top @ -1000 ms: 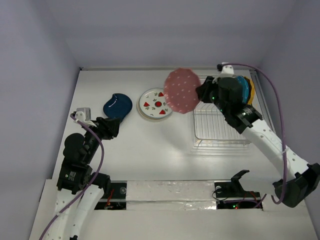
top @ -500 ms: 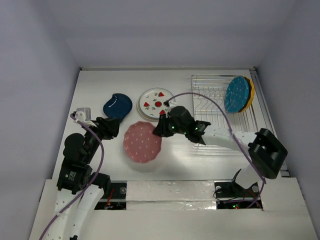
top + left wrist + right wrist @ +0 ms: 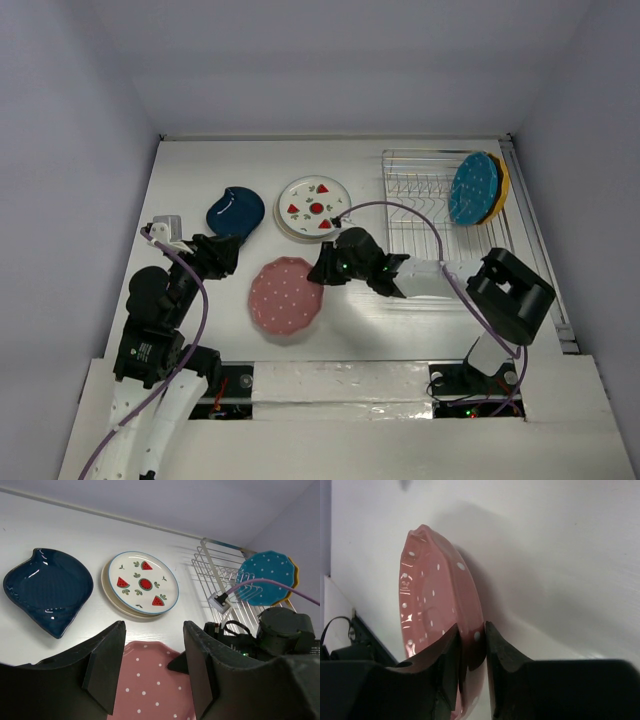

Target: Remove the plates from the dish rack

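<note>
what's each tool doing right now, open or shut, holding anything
Left tool: open, holding nothing.
Right tool: shut on the rim of the scalloped pink white-dotted plate.

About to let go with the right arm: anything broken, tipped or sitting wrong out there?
Nothing broken or spilled. The right gripper pinches the pink plate by its rim; whether it lies flat is unclear. The watermelon plate sits slightly off-centre on a cream plate.

We see the left arm (image 3: 150, 345) and right arm (image 3: 510, 295): white links, black joints, black jaws, purple cables (image 3: 205, 305), tiny green lights (image 3: 345, 265).
</note>
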Robot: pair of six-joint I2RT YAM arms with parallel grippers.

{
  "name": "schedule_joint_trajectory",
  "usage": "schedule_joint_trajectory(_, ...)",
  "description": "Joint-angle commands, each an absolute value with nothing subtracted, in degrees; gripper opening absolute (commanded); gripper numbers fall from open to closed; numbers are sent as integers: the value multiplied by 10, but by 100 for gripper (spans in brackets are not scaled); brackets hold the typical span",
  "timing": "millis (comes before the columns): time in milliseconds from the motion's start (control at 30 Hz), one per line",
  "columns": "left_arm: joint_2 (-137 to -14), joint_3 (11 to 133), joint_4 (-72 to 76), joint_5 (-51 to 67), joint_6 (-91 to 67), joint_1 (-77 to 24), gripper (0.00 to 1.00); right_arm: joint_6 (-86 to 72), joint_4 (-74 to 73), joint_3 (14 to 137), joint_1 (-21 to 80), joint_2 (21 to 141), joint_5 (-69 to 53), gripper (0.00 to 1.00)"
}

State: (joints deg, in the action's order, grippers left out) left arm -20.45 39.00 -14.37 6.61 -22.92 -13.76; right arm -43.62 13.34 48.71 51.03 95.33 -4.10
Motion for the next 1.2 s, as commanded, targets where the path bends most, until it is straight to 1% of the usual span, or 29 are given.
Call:
schedule_joint_trajectory(0, -204, 387, -115, 67, -224, -135, 47, -425, 139, 514, 508, 969, 32, 41)
schedule_joint_trajectory(67, -204, 387, -115, 66, -224, -135, 47, -417, 118, 517, 508, 970, 61, 52)
schedule_joint_trajectory(100, -204, 387, -114, 67, -223, -135, 47, -408, 109, 519, 508, 969, 72, 61)
schedule_joint_trajectory(133, -204, 387, -114, 68, -224, -135, 47, -403, 99, 524, 508, 968, 91, 64)
schedule_joint_trajectory(200, -203, 388, -114, 67, -223, -135, 47, -394, 80, 536, 508, 961, 103, 67)
schedule_joint_trajectory(267, -203, 388, -115, 67, -223, -135, 47, -387, 62, 550, 508, 952, 116, 68)
schedule_joint_trajectory(300, -202, 388, -115, 66, -224, -135, 47, -378, 52, 555, 508, 946, 123, 71)
schedule_joint_trajectory(400, -200, 388, -116, 65, -223, -135, 47, -350, 12, 570, 503, 885, 174, 75)
schedule_joint_trajectory(467, -200, 388, -115, 66, -224, -135, 47, -335, -23, 574, 485, 820, 212, 74)
schedule_joint_trajectory(500, -200, 388, -115, 66, -224, -135, 47, -318, -30, 569, 472, 798, 223, 69)
schedule_joint_trajectory(533, -199, 388, -115, 67, -224, -135, 47, -309, -35, 564, 437, 775, 247, 60)
schedule_joint_trajectory(567, -198, 388, -115, 67, -224, -135, 47, -302, -52, 562, 414, 733, 256, 47)
schedule_joint_trajectory(600, -196, 388, -115, 67, -224, -135, 47, -289, -63, 561, 389, 716, 265, 11)
schedule_joint_trajectory(633, -194, 388, -114, 67, -223, -135, 47, -283, -75, 560, 337, 698, 276, 0)
schedule_joint_trajectory(667, -192, 388, -114, 67, -223, -135, 47, -279, -86, 557, 310, 667, 297, 0)
schedule_joint_trajectory(733, -190, 388, -115, 66, -224, -135, 47, -264, -95, 556, 256, 644, 306, 0)
schedule_joint_trajectory(767, -189, 388, -115, 65, -224, -135, 47, -259, -108, 559, 212, 637, 318, 0)
schedule_joint_trajectory(800, -187, 388, -115, 65, -224, -135, 47, -251, -109, 560, 194, 631, 327, 0)
schedule_joint_trajectory(867, -188, 388, -116, 65, -224, -135, 47, -245, -115, 570, 143, 635, 316, 0)
schedule_joint_trajectory(967, -186, 388, -116, 63, -224, -141, 47, -232, -126, 600, 106, 659, 319, 0)
schedule_joint_trajectory(1067, -186, 388, -117, 62, -224, -147, 47, -209, -154, 635, 83, 706, 347, 22)
schedule_joint_trajectory(1100, -186, 388, -117, 62, -224, -147, 47, -200, -168, 669, 76, 722, 352, 31)
schedule_joint_trajectory(1167, -184, 388, -118, 60, -224, -152, 47, -191, -190, 692, 76, 765, 386, 41)
